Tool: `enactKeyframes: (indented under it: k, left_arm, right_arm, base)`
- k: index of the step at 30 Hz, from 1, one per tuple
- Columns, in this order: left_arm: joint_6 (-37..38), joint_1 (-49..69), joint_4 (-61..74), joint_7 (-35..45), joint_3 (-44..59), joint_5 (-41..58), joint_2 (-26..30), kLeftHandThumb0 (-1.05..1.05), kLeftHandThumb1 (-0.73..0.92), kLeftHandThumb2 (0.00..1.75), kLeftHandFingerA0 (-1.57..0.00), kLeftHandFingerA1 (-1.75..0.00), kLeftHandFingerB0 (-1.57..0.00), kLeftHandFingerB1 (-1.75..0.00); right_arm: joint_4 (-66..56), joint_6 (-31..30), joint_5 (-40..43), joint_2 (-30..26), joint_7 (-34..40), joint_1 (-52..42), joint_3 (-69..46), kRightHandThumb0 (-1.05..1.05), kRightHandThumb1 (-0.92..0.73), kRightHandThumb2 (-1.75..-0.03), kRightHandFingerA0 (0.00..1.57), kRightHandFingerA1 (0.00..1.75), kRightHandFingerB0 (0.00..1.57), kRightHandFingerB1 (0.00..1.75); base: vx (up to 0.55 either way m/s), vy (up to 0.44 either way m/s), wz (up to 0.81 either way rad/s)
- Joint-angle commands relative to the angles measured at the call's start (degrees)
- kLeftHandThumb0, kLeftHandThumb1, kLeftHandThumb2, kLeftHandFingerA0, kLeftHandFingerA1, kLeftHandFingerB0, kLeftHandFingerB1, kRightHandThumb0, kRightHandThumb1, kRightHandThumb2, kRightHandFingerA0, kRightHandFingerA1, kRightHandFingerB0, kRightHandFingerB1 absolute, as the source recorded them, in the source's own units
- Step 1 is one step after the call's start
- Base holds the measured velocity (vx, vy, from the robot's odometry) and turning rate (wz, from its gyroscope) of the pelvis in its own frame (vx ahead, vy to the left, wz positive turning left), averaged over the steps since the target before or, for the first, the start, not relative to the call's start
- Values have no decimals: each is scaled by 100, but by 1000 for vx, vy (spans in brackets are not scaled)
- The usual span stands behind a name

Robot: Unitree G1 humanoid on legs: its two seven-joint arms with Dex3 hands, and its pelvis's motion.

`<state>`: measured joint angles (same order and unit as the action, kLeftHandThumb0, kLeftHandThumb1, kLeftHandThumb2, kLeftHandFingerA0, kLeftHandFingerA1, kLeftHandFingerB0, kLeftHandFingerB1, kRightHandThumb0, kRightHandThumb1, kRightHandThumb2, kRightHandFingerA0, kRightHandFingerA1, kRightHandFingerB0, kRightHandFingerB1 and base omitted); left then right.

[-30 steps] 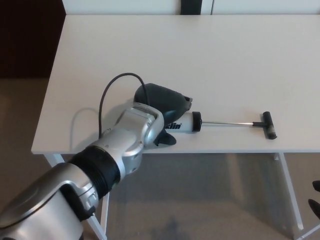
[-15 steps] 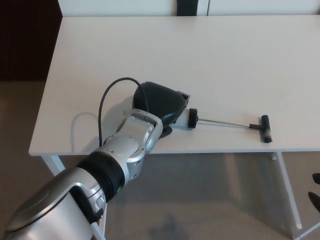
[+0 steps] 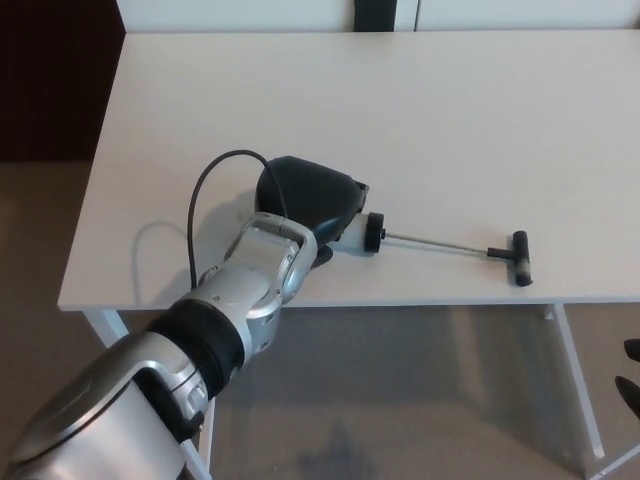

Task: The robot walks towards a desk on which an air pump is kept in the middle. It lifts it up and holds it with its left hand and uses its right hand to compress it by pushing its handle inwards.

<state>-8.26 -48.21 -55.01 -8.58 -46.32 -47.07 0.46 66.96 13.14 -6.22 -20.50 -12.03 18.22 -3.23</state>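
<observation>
The air pump lies on the white desk (image 3: 480, 110) near its front edge. Its thin metal rod (image 3: 432, 243) is drawn out to the right and ends in a black T-handle (image 3: 520, 259). A black end cap (image 3: 374, 232) shows where the rod enters the body. My left hand (image 3: 305, 195) covers and grips the pump's body, hiding most of it, with the thumb under the front side. Two small dark tips of my right hand (image 3: 630, 390) show at the picture's right edge, far below and right of the handle.
A black cable (image 3: 196, 195) loops from my left wrist over the desk. The desk's front edge runs just below the pump, with white legs (image 3: 578, 380) and carpet floor beneath. A dark upright object (image 3: 380, 12) stands behind the desk.
My left hand has closed further over the pump's body and dragged it left and slightly back. The white part of the body is now mostly hidden, and the handle has followed to the left.
</observation>
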Motion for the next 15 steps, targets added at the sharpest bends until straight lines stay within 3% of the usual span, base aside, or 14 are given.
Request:
enactKeyframes:
  k: [1,2,4,5,6,7,10,11,13,14,15]
  left_arm:
    - [570,551,245,-971,455,240,306,-13,58,58,-74,-146,-68,-82]
    - [655,574,298,-1103,569,282,331,-11,63,54,-70,-168,-65,-102]
    - [750,605,347,-1247,693,307,354,-11,63,54,-70,-168,-65,-102]
    - [807,608,393,-1357,768,321,399,-5,63,51,-70,-172,-52,-137]
    - [877,614,440,-1470,860,314,446,-5,63,51,-70,-172,-52,-137]
    - [948,612,470,-1630,915,290,487,-1,65,51,-69,-175,-46,-151]
    - [1060,613,491,-1847,998,234,529,-1,65,51,-69,-175,-46,-151]
    - [1156,624,509,-1981,1046,254,544,-3,62,56,-75,-175,-58,-141]
    - [1314,641,525,-2192,1128,275,563,-3,62,56,-75,-175,-58,-141]
    - [1416,639,571,-2198,1195,333,586,-3,66,59,-72,-175,-48,-156]
    - [1549,636,624,-2212,1283,403,614,-3,66,59,-72,-175,-48,-156]
  right_arm:
    - [31,-59,71,-79,-12,53,-46,-55,-80,-64,26,34,22,30]
    - [29,-65,77,-84,-20,58,-50,-55,-80,-64,26,34,22,31]
    - [28,-68,81,-89,-30,61,-53,-55,-80,-64,26,34,22,31]
    - [23,-55,58,-91,-16,64,-33,-55,-81,-64,27,34,21,30]
    - [18,-39,28,-92,4,69,-8,-55,-81,-64,27,34,21,30]
    - [29,-52,41,-85,10,80,-21,-55,-80,-64,27,34,22,30]
    - [47,-77,70,-75,12,97,-46,-55,-80,-64,27,34,22,30]
    - [48,-78,63,-74,22,98,-40,-55,-80,-64,28,35,22,31]
    - [50,-79,51,-72,36,100,-32,-55,-80,-64,28,35,22,31]
    - [56,-82,47,-73,43,114,-29,-55,-80,-64,28,35,22,31]
    - [65,-85,41,-73,52,131,-26,-55,-80,-64,28,35,22,31]
  base:
    - [0,0,0]
    - [0,0,0]
    - [0,0,0]
    - [0,0,0]
    - [0,0,0]
    - [0,0,0]
    - [0,0,0]
    - [0,0,0]
    - [0,0,0]
    - [0,0,0]
    - [0,0,0]
